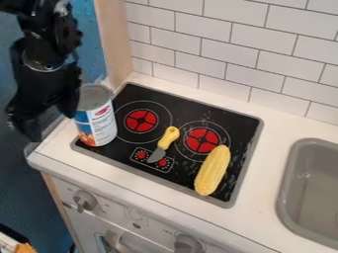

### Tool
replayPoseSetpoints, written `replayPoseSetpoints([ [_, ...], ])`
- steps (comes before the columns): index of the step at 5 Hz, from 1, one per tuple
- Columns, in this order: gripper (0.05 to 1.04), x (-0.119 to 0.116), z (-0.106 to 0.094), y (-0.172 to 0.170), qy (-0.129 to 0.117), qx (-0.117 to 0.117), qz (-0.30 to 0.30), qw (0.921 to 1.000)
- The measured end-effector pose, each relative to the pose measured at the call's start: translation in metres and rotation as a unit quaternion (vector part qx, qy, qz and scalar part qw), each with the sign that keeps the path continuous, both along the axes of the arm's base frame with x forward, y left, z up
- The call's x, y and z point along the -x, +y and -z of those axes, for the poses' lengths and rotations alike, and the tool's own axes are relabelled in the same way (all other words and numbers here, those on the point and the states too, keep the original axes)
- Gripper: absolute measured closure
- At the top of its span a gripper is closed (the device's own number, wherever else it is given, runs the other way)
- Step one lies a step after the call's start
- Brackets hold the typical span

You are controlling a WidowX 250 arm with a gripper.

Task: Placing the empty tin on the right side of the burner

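Tin (99,121) with a blue, white and red paper label stands upright at the left of the frame, on the left edge of a flat black stovetop (231,121) with red-centred burners. The black two-finger gripper (51,126) hangs in the upper left of the frame, just beside the tin. It is released: its fingers stand apart with nothing between them. One overlaps the tin's left edge in the picture; whether they touch, I cannot tell.

The step in hand appears to be the withdrawal from the tin. Next, the gripper needs to move clear of the tin, leaving it where it stands.

Any move rightwards should pass high over the small knife with a yellow handle and grey blade (163,144), at the centre. The yellow plastic corn cob (212,170) lies near the right-hand burner (202,140), so a careless move there could bump it.
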State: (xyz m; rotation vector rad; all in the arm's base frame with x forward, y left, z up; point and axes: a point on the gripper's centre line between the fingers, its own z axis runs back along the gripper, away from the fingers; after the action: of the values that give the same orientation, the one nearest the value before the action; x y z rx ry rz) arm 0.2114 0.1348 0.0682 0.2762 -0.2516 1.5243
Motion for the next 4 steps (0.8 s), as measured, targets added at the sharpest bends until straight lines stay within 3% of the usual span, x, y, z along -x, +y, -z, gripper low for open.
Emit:
replayPoseSetpoints([
  [1,0.083,-0.006,0.008,0.026,0.007,0.017,-0.083,0.9963],
  [2,0.083,-0.008,0.022,0.041,0.014,0.017,-0.161,0.9867],
  [3,0.083,-0.005,0.025,0.054,0.001,0.026,-0.217,0.9759],
  [4,0.083,-0.014,0.035,0.063,-0.019,0.021,-0.252,0.9673],
])
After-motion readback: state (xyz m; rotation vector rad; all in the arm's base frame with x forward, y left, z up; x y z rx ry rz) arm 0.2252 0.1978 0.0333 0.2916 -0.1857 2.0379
